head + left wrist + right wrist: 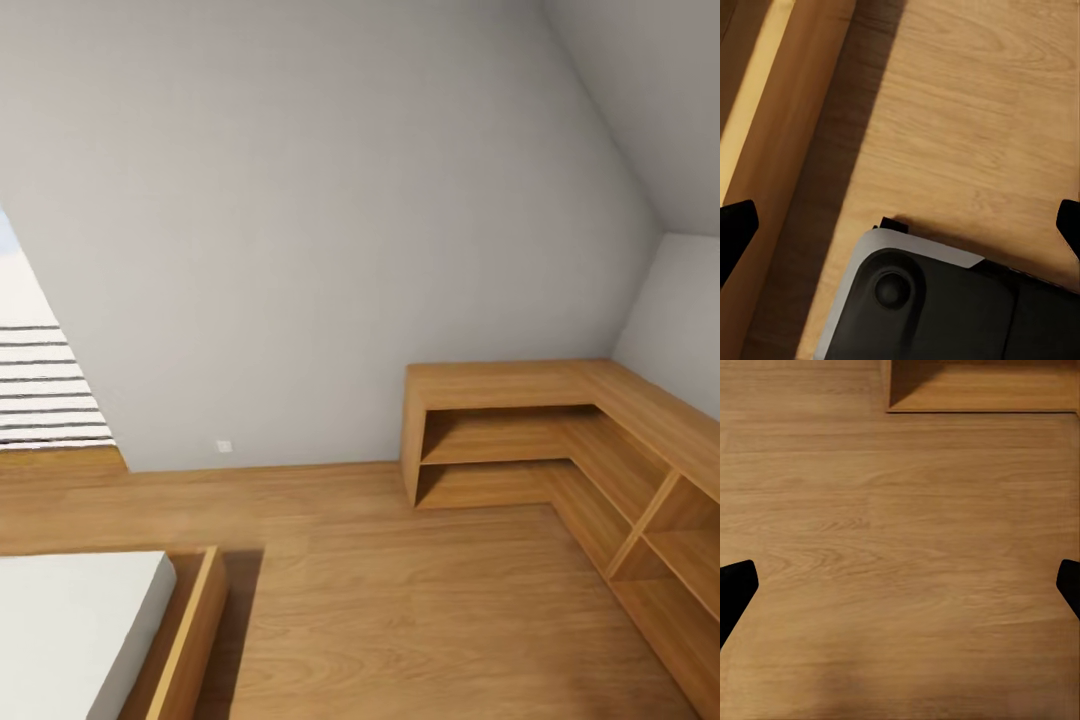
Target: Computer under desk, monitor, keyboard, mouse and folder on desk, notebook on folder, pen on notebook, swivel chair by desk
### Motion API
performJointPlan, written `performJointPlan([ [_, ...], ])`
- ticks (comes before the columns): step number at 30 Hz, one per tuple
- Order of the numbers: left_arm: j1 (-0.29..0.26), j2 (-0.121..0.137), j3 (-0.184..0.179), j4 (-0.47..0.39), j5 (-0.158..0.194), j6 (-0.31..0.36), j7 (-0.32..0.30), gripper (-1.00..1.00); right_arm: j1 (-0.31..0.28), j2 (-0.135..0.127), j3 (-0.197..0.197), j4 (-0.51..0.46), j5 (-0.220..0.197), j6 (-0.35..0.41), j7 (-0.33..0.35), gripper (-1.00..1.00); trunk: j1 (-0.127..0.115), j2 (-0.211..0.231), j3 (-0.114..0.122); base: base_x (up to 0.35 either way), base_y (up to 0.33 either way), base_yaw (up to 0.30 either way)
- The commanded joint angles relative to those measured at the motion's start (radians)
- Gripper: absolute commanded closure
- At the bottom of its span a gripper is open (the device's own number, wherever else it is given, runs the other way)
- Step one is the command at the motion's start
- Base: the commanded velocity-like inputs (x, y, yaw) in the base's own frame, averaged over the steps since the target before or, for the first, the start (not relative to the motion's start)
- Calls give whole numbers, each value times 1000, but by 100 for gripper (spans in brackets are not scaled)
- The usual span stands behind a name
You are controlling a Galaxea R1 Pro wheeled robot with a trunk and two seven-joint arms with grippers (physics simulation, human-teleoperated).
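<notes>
A white-topped bed point(75, 625) with a wood frame sits near left. Open wood floor point(400, 600) stretches to the grey far wall point(300, 250). An L-shaped low wooden shelf unit point(560, 440) fills the far right corner. Both grippers' fingers point(736, 229) point(736, 585) are spread wide, holding nothing. The left wrist view shows the robot's dark base point(937, 307).

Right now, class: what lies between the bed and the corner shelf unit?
In the head view, bare wooden floor separates the bed from the corner shelf unit.

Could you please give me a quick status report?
Both end effectors open, empty, over wood floor. Facing low corner shelf unit and bed.
</notes>
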Motion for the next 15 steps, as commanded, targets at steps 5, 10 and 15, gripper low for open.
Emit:
performJointPlan([
  [5, 0, 0, 7, -1, 7, -1, -9, -100, -1, 1, 9, 2, -6, -3, -3, -100, 1, -1, 3, 128, 0, -129],
  [10, 0, -2, 8, -3, 8, -1, -7, -100, -1, -1, 9, 2, -6, -3, -3, -100, 1, -1, 8, 25, 0, -171],
  [15, 0, -2, 7, -5, 7, 1, -5, -100, -1, -1, 9, 2, -6, -3, -3, -100, 1, -1, 13, 5, 0, -179],
])
